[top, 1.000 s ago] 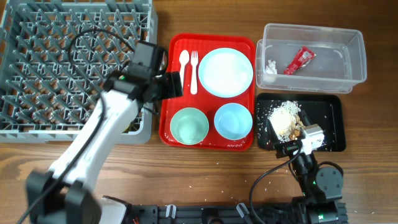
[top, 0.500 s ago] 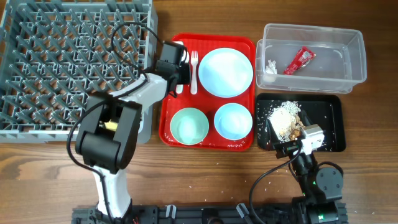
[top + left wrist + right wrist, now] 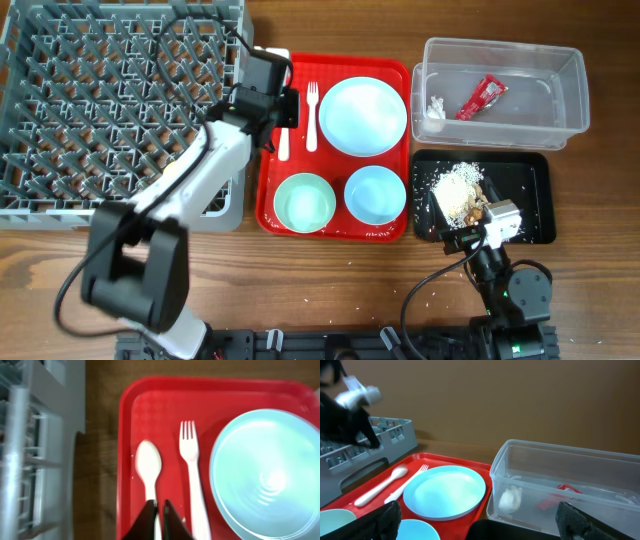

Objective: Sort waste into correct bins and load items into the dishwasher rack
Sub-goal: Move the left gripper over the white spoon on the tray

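Observation:
My left gripper (image 3: 160,505) is shut and empty above the white spoon (image 3: 149,462), low over the left side of the red tray (image 3: 390,70). In the overhead view it covers the spoon's bowl, and only the handle end (image 3: 283,145) shows. Beside it lie the white fork (image 3: 192,475) and the pale-blue plate (image 3: 362,115). The green bowl (image 3: 304,201) and blue bowl (image 3: 375,193) sit on the tray's near half. My right gripper (image 3: 477,530) stands open over the black tray (image 3: 530,200), which holds the food leftovers (image 3: 458,190). The grey rack (image 3: 110,100) is at the left.
The clear tub (image 3: 500,60) at the back right holds the red wrapper (image 3: 482,97) and the white tissue (image 3: 436,105). A few crumbs lie on the wooden table (image 3: 330,280) in front of the trays. The left arm reaches across the rack's right edge.
The left gripper moved toward the back over the red tray's left side, came down over the spoon and shut empty above it. The right arm has not moved.

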